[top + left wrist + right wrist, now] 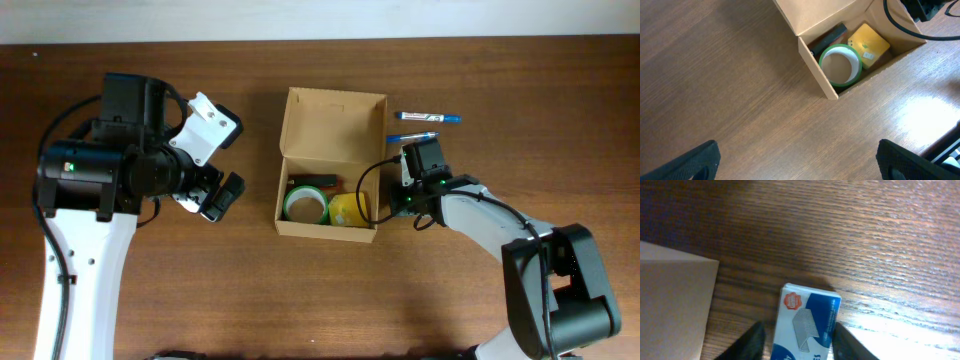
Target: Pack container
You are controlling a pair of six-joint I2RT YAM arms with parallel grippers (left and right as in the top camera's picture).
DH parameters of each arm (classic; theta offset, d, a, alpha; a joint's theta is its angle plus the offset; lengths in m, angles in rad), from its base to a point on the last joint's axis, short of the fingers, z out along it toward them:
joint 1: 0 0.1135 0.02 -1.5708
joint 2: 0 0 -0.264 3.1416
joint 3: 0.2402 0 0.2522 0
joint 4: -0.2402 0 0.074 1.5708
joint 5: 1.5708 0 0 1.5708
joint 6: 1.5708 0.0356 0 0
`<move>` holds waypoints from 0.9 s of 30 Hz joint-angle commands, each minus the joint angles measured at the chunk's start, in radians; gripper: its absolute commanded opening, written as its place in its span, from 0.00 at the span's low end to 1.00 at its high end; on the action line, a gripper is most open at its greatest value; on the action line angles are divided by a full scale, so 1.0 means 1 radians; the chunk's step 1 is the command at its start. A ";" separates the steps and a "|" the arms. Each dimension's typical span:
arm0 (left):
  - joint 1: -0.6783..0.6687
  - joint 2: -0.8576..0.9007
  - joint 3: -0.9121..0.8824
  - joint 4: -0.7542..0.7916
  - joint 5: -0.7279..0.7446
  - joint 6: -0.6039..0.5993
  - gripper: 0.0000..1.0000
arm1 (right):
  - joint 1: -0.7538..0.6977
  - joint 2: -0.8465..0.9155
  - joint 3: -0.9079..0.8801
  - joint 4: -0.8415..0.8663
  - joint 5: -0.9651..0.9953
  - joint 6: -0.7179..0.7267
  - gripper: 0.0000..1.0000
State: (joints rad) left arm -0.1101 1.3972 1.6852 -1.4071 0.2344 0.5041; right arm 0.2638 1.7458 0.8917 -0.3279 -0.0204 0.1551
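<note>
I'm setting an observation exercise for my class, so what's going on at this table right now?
An open cardboard box is being packed and already holds a green tape roll and a yellow item. The right gripper straddles a small staples box on the table beside it; whether it grips is unclear. The left gripper hangs open over the table. Two blue markers lie outside.

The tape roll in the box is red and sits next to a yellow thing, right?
Not red: the tape roll in the box is green, and it does sit next to a yellow thing. The left wrist view shows it clearly.
</note>
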 commanded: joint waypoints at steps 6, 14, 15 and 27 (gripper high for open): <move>0.002 -0.005 0.014 0.000 0.004 0.013 1.00 | 0.007 0.019 -0.010 -0.001 0.018 0.004 0.38; 0.002 -0.005 0.014 0.000 0.004 0.013 1.00 | 0.007 0.018 0.006 -0.040 0.003 0.023 0.36; 0.002 -0.005 0.014 0.000 0.004 0.013 1.00 | 0.007 0.017 0.017 -0.059 0.003 0.023 0.36; 0.002 -0.005 0.014 0.000 0.004 0.013 1.00 | 0.007 -0.068 0.158 -0.244 0.007 -0.017 0.44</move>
State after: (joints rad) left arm -0.1101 1.3972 1.6852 -1.4071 0.2344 0.5041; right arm 0.2638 1.7321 1.0107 -0.5690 -0.0158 0.1619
